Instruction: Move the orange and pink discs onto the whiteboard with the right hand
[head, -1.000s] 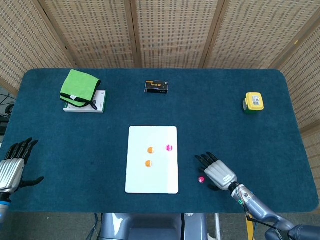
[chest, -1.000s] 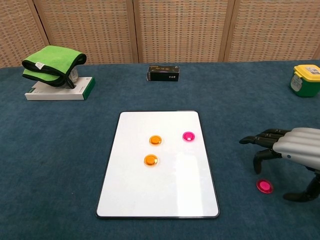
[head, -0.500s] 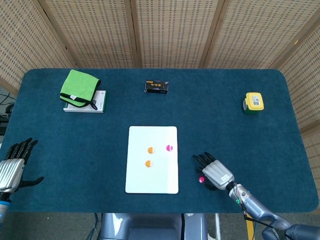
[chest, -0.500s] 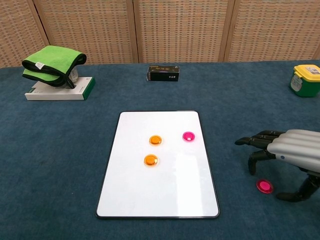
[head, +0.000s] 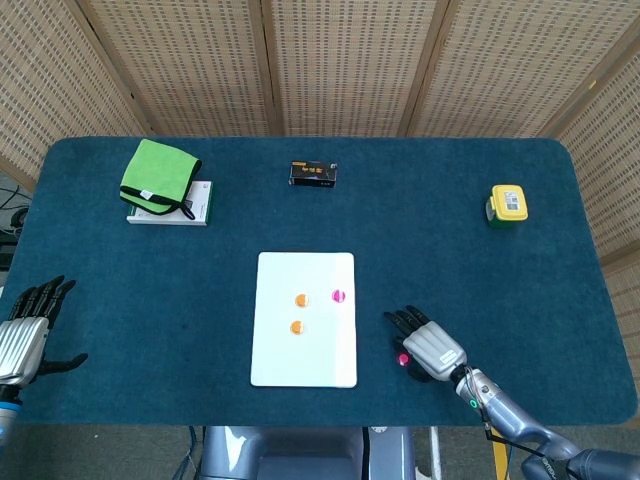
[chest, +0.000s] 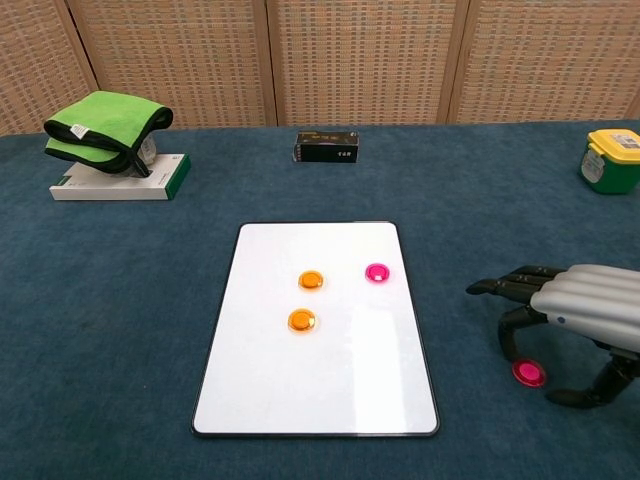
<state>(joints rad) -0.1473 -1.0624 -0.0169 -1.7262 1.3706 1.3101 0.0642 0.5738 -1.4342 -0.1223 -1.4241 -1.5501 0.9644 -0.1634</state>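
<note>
The whiteboard (head: 305, 362) (chest: 270, 400) lies at the table's middle. On it sit two orange discs (head: 301, 300) (head: 297, 327) (chest: 311, 280) (chest: 301, 321) and one pink disc (head: 338, 296) (chest: 376, 272). A second pink disc (head: 403, 359) (chest: 528, 373) lies on the blue cloth right of the board. My right hand (head: 428, 344) (chest: 575, 310) hovers over this disc, fingers curled down around it, holding nothing. My left hand (head: 25, 335) hovers open at the table's left edge, seen only in the head view.
A green cloth (head: 157, 176) (chest: 105, 125) lies on a book (head: 200, 205) (chest: 120, 185) at the back left. A black box (head: 313, 174) (chest: 326, 147) stands at the back centre, a yellow-green container (head: 507, 205) (chest: 612, 160) at the far right.
My right hand has crept left and lowered over the loose pink disc, fingers closing in around it. The discs and the left hand have not moved.
</note>
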